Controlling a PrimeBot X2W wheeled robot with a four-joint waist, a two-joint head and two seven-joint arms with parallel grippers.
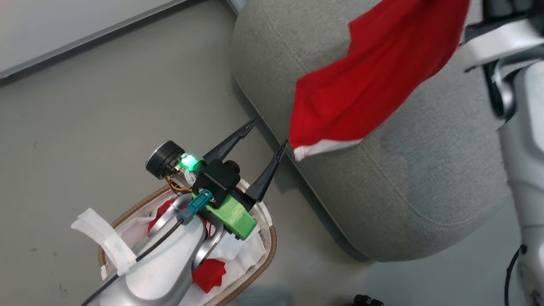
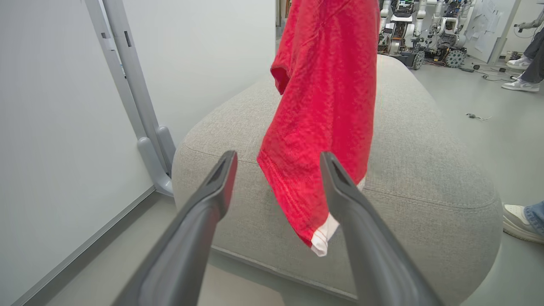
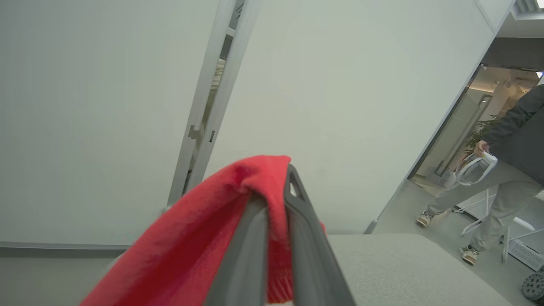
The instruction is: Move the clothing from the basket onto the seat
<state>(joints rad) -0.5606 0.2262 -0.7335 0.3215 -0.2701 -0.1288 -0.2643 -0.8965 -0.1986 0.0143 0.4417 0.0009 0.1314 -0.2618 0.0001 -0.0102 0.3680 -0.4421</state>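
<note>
**One red shirt up high, more left in the basket**

One red shirt (image 1: 374,76) hangs in the air over the big grey seat (image 1: 425,170). The right gripper (image 3: 272,187) has its two dark fingers squeezed together on a bunched fold at the top, so the shirt dangles down. Its bottom corner has a white edge (image 1: 327,146) and hangs near the side of the seat. I cannot tell if it brushes the seat.

The left gripper (image 1: 270,132) is above the basket (image 1: 272,238). Its fingers are spread wide with nothing between them. One fingertip is just beside the shirt's white corner. The basket sits on the floor (image 1: 106,106) right by the seat. More red clothes (image 1: 208,274) lie in it, mixed up with white clothes (image 1: 238,250).

The cloth looks thin, light and floppy. It will not break, but it looks smooth, so I think it could slip out of a weak pinch. The best place to grab looks like a raised fold of red, pinched deep. White clothing lies right next to the red, so a careless grab could lift that too.
</note>
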